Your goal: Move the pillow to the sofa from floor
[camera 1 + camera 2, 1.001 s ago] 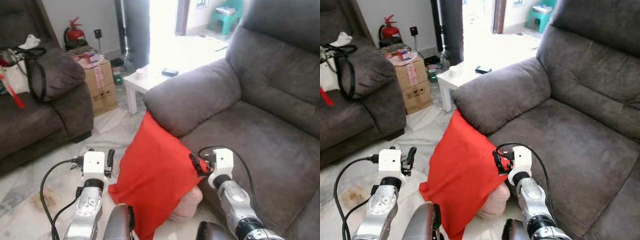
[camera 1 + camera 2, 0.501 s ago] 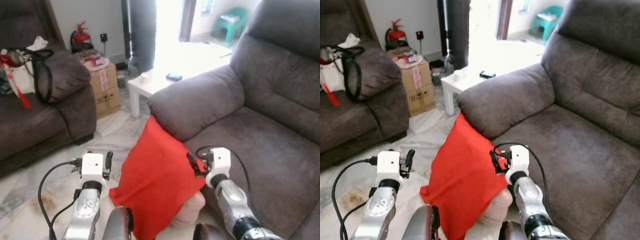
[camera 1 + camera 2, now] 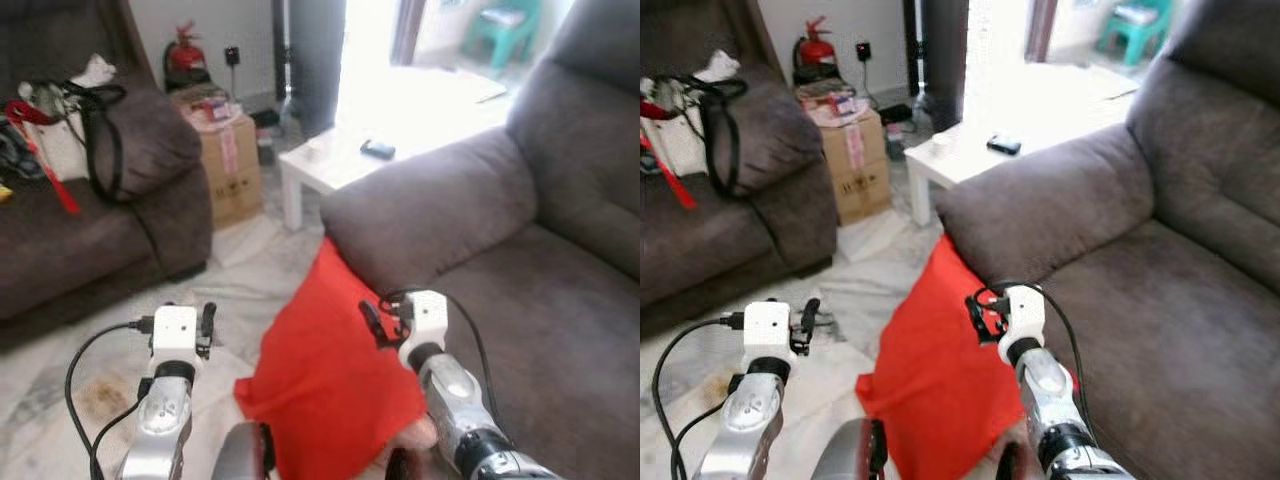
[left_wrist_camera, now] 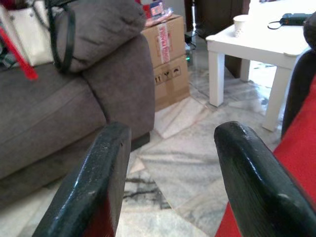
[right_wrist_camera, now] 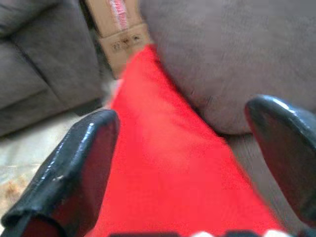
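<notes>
My right claw (image 5: 182, 163) gaped open over the red fabric pillow (image 3: 335, 385), which leaned on the marble floor (image 3: 240, 290) against the grey suede sofa (image 3: 520, 300) ahead, my left claw (image 4: 170, 182) open beside the pillow's edge

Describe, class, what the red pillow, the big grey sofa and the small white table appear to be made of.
Pillow: smooth, matte red woven cloth, judging by its soft folds and limp corners.
Sofa: probably microfibre or suede-like fabric; the grey surface looks brushed and mottled, with padded seams.
Table: likely painted or laminated wood; flat white top, square legs, though glare leaves it unsure.
</notes>
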Robot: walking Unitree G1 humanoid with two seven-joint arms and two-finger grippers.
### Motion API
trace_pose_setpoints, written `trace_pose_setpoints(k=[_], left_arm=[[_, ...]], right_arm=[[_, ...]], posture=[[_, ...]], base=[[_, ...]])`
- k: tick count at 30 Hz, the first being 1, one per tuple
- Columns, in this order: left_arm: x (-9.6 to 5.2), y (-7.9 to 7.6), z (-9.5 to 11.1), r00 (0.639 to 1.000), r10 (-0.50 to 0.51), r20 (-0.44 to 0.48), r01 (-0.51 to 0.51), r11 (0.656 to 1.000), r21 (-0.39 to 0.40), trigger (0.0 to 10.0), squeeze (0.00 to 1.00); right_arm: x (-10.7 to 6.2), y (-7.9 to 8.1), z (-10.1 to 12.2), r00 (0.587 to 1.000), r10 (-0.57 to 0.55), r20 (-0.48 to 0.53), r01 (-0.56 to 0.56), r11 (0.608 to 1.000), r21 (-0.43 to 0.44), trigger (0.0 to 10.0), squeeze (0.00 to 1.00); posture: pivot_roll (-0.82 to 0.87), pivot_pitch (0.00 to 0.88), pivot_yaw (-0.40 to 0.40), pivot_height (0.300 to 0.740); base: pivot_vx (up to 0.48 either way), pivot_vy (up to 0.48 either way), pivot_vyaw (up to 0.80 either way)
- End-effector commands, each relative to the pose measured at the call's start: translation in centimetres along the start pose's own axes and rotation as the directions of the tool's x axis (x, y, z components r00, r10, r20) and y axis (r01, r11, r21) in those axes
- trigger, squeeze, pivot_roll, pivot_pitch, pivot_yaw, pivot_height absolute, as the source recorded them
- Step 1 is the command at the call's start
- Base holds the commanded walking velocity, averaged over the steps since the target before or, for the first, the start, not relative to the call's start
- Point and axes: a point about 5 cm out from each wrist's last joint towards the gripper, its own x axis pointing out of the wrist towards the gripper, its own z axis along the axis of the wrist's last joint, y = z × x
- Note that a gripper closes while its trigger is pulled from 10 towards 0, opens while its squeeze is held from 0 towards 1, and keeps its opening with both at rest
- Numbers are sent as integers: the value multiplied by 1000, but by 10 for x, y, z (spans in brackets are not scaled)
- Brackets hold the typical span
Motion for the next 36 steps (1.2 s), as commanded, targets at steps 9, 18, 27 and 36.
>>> trace_pose_setpoints(k=[9, 18, 27, 36], left_arm=[[-12, -7, -20, 991, -90, -99, 93, 995, 21, 10000, 0], [-40, 4, -56, 966, -74, -246, 89, 995, 50, 10000, 0], [-58, 13, -64, 959, -64, -276, 85, 994, 67, 10000, 0], [-56, 9, -63, 959, -71, -273, 92, 994, 62, 10000, 0]], right_arm=[[-4, -11, -7, 996, -67, -56, 67, 998, -3, 10000, 0], [-11, -21, -25, 968, -161, -191, 173, 984, 45, 10000, 1000], [-10, -29, -22, 962, -155, -226, 181, 979, 97, 10000, 1000], [-24, -47, -41, 875, -267, -404, 371, 906, 205, 10000, 1000]], posture=[[73, 51, -28, 600], [80, 55, -30, 600], [88, 55, -36, 600], [81, 50, -34, 600]], base=[[28, 0, 0], [0, 0, 0], [0, 0, 0], [0, 0, 0]])
